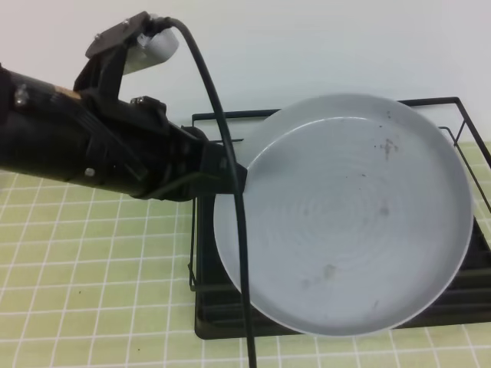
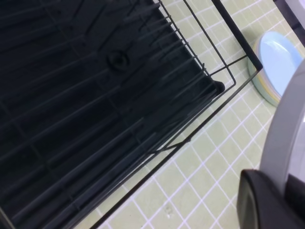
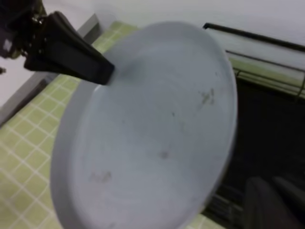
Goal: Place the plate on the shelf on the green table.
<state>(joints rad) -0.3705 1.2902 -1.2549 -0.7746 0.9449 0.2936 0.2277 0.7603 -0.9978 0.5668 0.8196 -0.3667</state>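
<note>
Black wire rack [image 1: 222,307] on our green-tiled bench [image 1: 92,268] lies under the grey-blue plate [image 1: 345,215] pinched by left jaws; pale stacked plates [image 2: 274,62] nearby; right jaws pressed together.

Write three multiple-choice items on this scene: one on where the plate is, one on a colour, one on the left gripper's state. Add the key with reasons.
1. Where is the plate?
A. Flat on the green table
B. Held in the air above the shelf
C. Standing between the shelf's dividers

2. What colour are the table tiles?
A. Light green
B. Dark blue
C. Red

3. What is the left gripper doing?
A. Open beside the plate
B. Shut on nothing
C. Shut on the plate's rim

Key: 1 B, the plate hangs tilted over the black wire shelf; 2 A, green tiles with white grout; 3 C, its fingers pinch the rim at the plate's left edge.
</note>
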